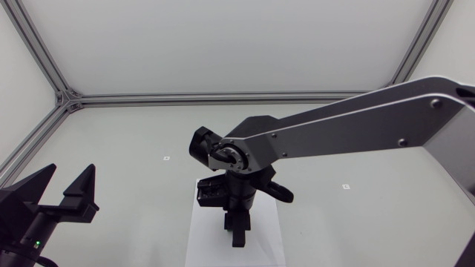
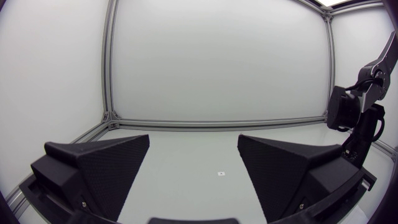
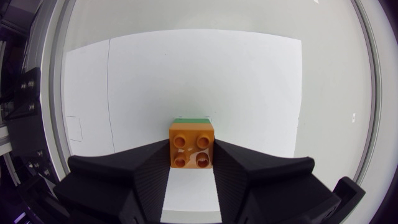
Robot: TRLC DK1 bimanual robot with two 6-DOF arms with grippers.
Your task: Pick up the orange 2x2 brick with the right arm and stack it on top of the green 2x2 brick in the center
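Observation:
The orange 2x2 brick sits studs-up between the two black fingers of my right gripper, which is shut on it from both sides. Just beyond it a thin strip of the green brick shows; the rest is hidden under the orange one, and I cannot tell whether they touch. From above, my right arm comes in from the right and its gripper points down over the white sheet, hiding both bricks. My left gripper stands open at the near left, holding nothing.
The white sheet lies under the bricks at the table's middle. Small markers dot the grey tabletop. An aluminium frame runs along the table's edges. My right arm shows beside the left gripper.

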